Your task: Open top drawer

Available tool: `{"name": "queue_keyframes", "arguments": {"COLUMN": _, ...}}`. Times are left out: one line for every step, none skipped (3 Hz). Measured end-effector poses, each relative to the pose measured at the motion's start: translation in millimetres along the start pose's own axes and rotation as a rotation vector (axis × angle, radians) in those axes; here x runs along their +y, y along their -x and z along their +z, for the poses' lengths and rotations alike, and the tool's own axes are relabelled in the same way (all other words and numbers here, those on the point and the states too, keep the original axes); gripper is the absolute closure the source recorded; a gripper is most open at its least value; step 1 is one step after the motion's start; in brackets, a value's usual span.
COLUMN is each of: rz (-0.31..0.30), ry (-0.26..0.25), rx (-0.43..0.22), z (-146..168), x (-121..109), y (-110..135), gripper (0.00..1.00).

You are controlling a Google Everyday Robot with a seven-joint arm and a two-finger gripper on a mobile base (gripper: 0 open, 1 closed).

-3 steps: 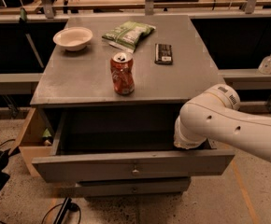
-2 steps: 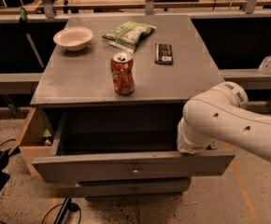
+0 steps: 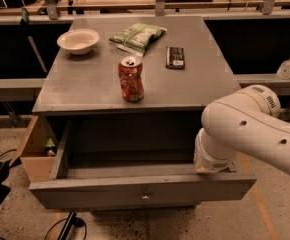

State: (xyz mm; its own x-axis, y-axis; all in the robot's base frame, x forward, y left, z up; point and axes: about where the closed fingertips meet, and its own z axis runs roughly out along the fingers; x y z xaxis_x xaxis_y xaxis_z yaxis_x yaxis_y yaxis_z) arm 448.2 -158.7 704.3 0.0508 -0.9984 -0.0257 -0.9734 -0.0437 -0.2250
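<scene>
The top drawer (image 3: 110,191) stands pulled out from under the grey cabinet top (image 3: 85,86). Its flat grey front carries a small round metal knob (image 3: 145,197) at centre, and its plain grey inside (image 3: 130,170) shows. My white arm (image 3: 245,129) comes in from the right and bends down to the drawer's right end. My gripper is at the arm's lower end, by the drawer's right inner corner, its fingertips partly hidden behind the drawer front.
On the cabinet top stand a red soda can (image 3: 131,79), a white bowl (image 3: 78,40), a green chip bag (image 3: 136,35) and a dark bar (image 3: 175,57). An open wooden box (image 3: 35,151) sits at the left. A cable (image 3: 65,226) lies on the floor.
The drawer front has come a little further out toward the camera. My arm has shifted slightly right and nearer with it.
</scene>
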Motion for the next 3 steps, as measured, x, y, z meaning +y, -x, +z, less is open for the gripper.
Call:
{"name": "queue_keyframes", "arguments": {"rz": -0.002, "ry": 0.003, "rx": -0.012, "z": 10, "x": -13, "y": -1, "gripper": 1.00}}
{"name": "queue_keyframes", "arguments": {"rz": 0.032, "ry": 0.046, "rx": -0.076, "z": 41, "x": -27, "y": -2, "gripper": 1.00}}
{"name": "queue_keyframes", "arguments": {"rz": 0.065, "ry": 0.143, "rx": -0.149, "z": 80, "x": -24, "y": -1, "gripper": 1.00}}
